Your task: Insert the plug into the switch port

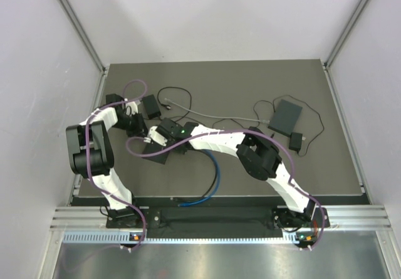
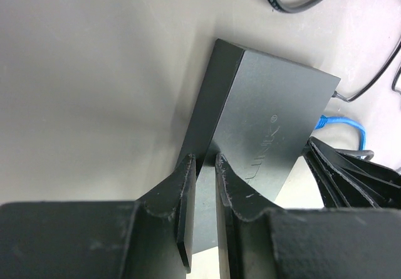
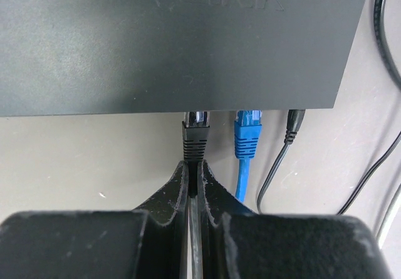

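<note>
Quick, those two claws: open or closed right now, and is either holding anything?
Left gripper: closed on the edge of the switch.
Right gripper: closed on the black plug, just behind its head.

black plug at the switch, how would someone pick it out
Find the dark grey switch; three leads meet its edge. The black plug is the leftmost in the right wrist view, pinched by the right gripper, beside a blue plug and a thin black lead.

The plug [image 3: 195, 130] meets the switch's [image 3: 175, 41] edge, just left of another connector [image 3: 248, 135].
</note>
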